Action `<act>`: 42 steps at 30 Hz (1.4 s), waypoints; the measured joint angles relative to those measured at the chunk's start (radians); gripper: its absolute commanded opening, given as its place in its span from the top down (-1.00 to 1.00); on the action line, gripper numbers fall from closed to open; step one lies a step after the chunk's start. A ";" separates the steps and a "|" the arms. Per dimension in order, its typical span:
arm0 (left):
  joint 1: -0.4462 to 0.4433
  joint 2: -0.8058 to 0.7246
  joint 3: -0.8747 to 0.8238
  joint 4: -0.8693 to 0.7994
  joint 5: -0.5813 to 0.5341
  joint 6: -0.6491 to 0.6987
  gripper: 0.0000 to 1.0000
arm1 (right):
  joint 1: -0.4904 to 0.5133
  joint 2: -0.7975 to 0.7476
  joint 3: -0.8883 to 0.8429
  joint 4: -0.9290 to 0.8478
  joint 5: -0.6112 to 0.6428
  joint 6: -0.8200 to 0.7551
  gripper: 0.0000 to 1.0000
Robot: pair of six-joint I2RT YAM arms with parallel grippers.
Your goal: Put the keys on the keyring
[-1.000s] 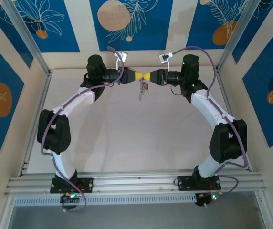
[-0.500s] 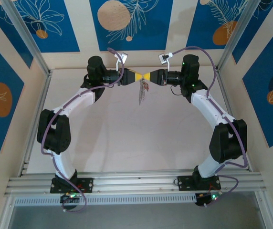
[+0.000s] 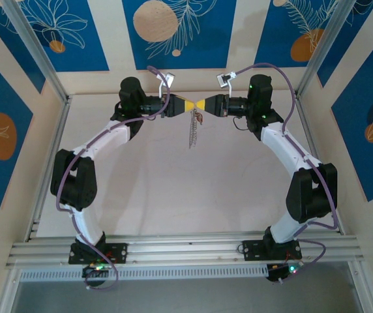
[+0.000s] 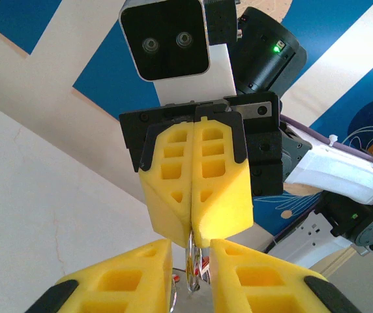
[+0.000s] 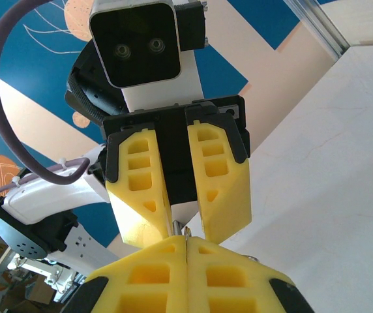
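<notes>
Since threading needs a steady loop, the right claw (image 4: 192, 236) pinches the thin grey-silver oval keyring (image 4: 188, 277) above the pale counter (image 3: 173, 189); the left claw (image 5: 184, 228), slightly spread, straddles it beside the red-tagged silver key (image 3: 198, 119).

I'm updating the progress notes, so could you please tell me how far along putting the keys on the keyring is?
Done: keyring and keys are up off the table. In hand: the right gripper is shut on the keyring; the left gripper, fingers apart, straddles it. Left: threading; whether the keys are already on, I cannot tell.
</notes>
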 measured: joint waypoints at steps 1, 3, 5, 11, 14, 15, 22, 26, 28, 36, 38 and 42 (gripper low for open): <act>0.000 0.000 0.000 0.000 0.000 0.000 0.58 | 0.000 0.000 0.000 0.000 0.000 0.000 1.00; -0.002 0.000 0.000 0.000 0.000 0.000 0.61 | 0.000 0.000 0.000 0.000 0.000 0.000 1.00; -0.003 0.000 0.000 0.000 0.000 0.000 0.62 | 0.000 0.000 0.000 0.000 0.000 0.000 1.00; -0.004 0.000 0.000 0.000 0.000 0.000 0.64 | 0.005 0.000 0.000 0.000 0.000 0.000 1.00; -0.005 0.000 0.000 0.000 0.000 0.000 0.65 | 0.009 0.000 0.000 -0.001 0.000 -0.001 1.00; -0.005 0.000 0.000 0.000 0.000 0.000 0.67 | 0.011 0.000 0.000 -0.001 0.000 -0.001 1.00; -0.005 0.000 0.000 0.003 0.000 0.003 1.00 | 0.011 0.000 0.000 -0.005 0.004 -0.005 1.00; -0.006 0.000 -0.003 0.007 0.000 -0.001 1.00 | 0.011 0.000 0.000 -0.009 0.008 -0.004 0.85; -0.006 0.000 -0.013 0.020 -0.006 -0.001 1.00 | 0.007 0.000 0.000 -0.011 0.014 -0.002 0.65; -0.009 -0.009 -0.081 0.049 -0.047 -0.024 1.00 | -0.029 -0.097 -0.089 0.019 0.065 0.040 0.14; -0.010 -0.023 -0.105 0.066 -0.062 -0.035 1.00 | -0.035 -0.148 -0.131 0.025 0.089 0.041 0.01; -0.013 -0.053 -0.129 0.103 -0.091 -0.059 1.00 | -0.026 -0.254 -0.217 0.017 0.156 0.019 -0.12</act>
